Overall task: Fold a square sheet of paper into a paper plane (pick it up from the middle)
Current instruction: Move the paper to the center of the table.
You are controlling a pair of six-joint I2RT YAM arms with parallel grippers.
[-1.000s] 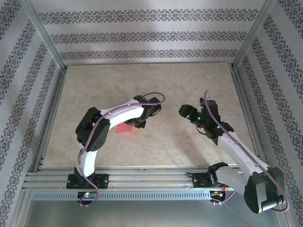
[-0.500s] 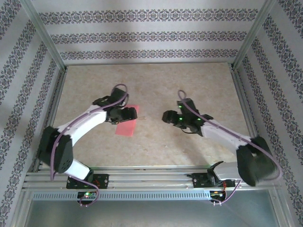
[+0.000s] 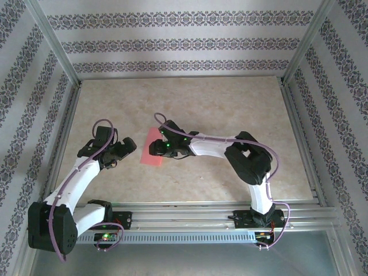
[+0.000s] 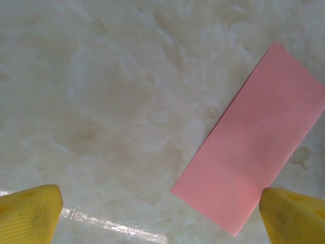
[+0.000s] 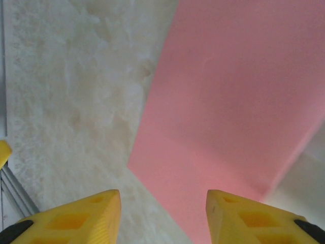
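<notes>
Left pincer (image 3: 130, 148): released, jaws wide, nothing between them. The sheet (image 3: 148, 142) lies flat on the bench (image 3: 230, 103) as a long pink rectangle just ahead of this pincer, one corner close beside one finger (image 4: 292, 218). Right pincer (image 5: 163, 206): jaws apart, grasping nothing, poised low over the sheet (image 5: 233, 101). The sheet's corner lies beneath the gap between its fingers.

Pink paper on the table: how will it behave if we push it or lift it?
Likely floppy and very light: the paper looks thin and lies flat, with almost no shadow at its edges. A push would probably slide it rather than crumple it, since the table looks smooth and glossy.
</notes>
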